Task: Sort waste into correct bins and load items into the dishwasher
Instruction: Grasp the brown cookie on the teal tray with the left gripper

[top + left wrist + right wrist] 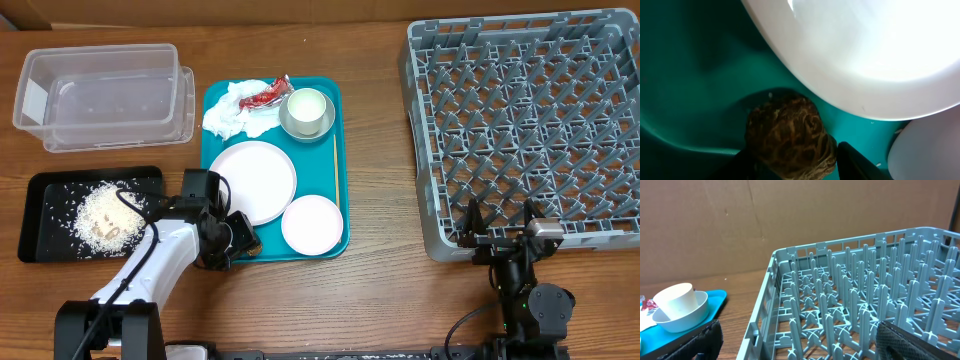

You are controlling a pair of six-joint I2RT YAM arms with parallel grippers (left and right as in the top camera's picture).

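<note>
- Brown and crumbly, the biscuit piece (790, 136) lies on the floor of the teal tray (315, 165). It is in the tray corner nearest my left arm, just under the rim of the large plate (252, 180).
- My left gripper (794, 162) sits at that same corner with a dark finger close on each side of the biscuit piece. I cannot tell whether they pinch it or only bracket it.
- The smaller plate (312, 224) lies on the tray just beside the large plate, toward the near right corner.
- At the tray's far right corner I see the bowl (300, 133) with the white cup (307, 103) standing in it.
- Crumpled napkins (232, 115) fill the tray's far left corner, and the red wrapper (265, 94) lies on them beside the bowl.
- A thin wooden stick (335, 170) runs along the tray's right edge.
- Left of the tray, the clear tub (100, 100) stands on the far side. The black tray (45, 225) is nearer and holds a heap of rice crumbs (103, 215).
- Right of the tray, well apart, stands the dish rack (520, 110). My right gripper (500, 226) hovers at its near edge, jaws spread wide and holding nothing.
</note>
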